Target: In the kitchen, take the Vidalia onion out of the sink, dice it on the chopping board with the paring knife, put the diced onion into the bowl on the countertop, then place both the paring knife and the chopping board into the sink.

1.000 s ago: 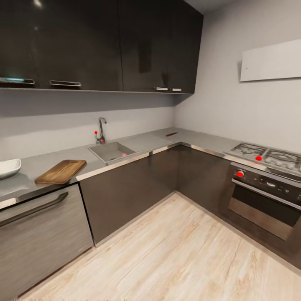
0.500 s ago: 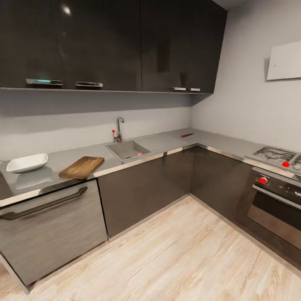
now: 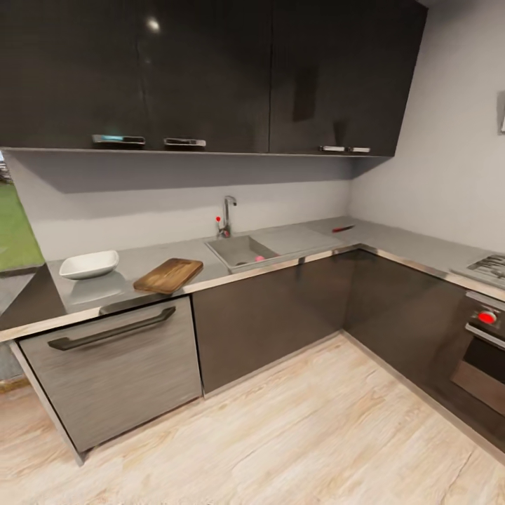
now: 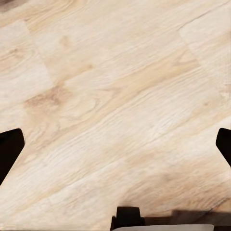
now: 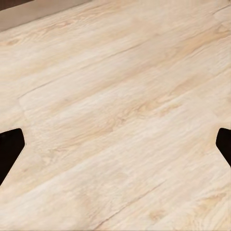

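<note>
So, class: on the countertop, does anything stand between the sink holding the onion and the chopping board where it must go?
Nothing visible does. The Vidalia onion lies in the sink; the chopping board sits beside it on bare countertop. The bowl lies beyond the board.

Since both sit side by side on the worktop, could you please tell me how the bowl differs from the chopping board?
The bowl is white, while the chopping board is brown wood. The bowl has raised sides and a hollow; the chopping board lies flat. The bowl looks somewhat smaller than the chopping board, and it sits farther from the sink, which the chopping board lies beside. Both rest on the grey countertop, apart from each other, with nothing on them.
</note>
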{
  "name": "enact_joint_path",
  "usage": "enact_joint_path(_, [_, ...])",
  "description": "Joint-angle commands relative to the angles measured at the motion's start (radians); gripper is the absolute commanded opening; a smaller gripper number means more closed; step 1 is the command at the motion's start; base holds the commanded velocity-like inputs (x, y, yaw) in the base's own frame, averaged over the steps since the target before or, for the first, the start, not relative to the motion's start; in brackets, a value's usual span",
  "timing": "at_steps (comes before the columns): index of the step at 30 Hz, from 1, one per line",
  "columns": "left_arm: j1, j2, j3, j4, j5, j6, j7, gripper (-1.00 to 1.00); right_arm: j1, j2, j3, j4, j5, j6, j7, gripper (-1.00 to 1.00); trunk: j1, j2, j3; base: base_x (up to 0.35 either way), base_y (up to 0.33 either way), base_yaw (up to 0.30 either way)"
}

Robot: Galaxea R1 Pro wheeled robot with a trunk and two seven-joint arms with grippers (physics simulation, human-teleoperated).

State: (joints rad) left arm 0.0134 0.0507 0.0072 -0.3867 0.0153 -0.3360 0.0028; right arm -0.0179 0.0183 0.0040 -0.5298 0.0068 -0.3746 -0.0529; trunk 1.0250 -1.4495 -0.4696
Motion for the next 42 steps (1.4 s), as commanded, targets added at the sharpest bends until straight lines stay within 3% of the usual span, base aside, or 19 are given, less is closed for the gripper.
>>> enact_joint_path(1, [0.0,0.0,0.001,-0.001,0.002,-0.001,0.0,1.0,-0.001,0.0,0.001,0.001,0.001,-0.003,-0.004,1.0,0.0,0.0,-0.001,0.0,0.0,0.245])
enact_joint_path(42, [0.0,0.0,0.002,-0.001,0.002,-0.001,0.0,1.0,-0.001,0.002,0.001,0.001,0.001,-0.003,-0.004,1.0,0.0,0.0,-0.001,0.0,-0.001,0.245])
